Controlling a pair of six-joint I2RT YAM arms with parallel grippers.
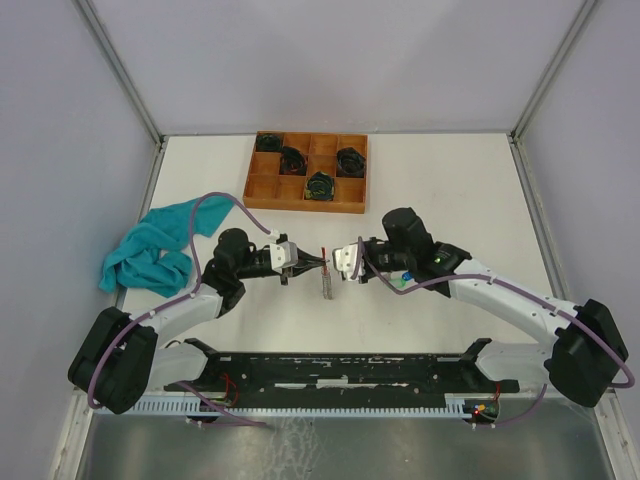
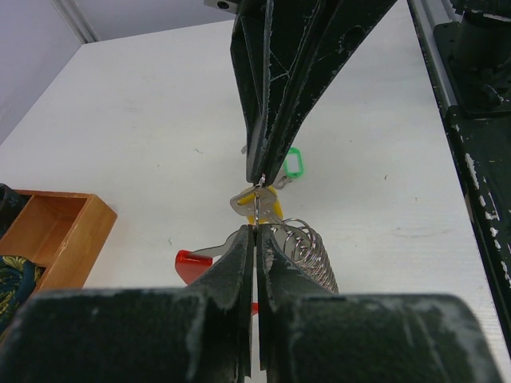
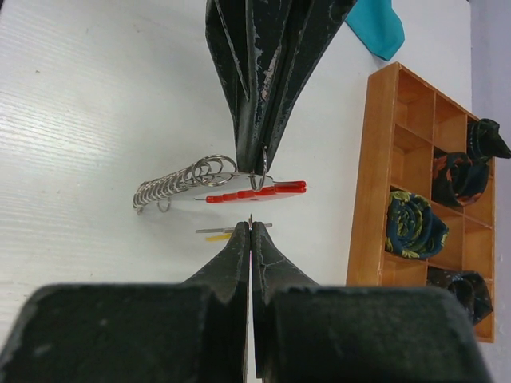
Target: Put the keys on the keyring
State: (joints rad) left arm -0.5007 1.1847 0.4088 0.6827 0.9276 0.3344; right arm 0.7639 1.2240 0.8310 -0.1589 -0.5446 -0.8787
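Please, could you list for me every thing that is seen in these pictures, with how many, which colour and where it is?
table: one, white, under everything
tray: one, brown wood with compartments, far middle of the table
rolled bundles: four, dark, each in its own tray compartment
cloth: one, teal, crumpled at the table's left edge
row of rings: one, silver, hanging from the gripper tips
red tag: one, at the end of that row
key: one, silver with a yellow tag, between the two tips
green tag: one, on the table behind the tips
left gripper: one, black, shut
right gripper: one, black, shut, facing the left one
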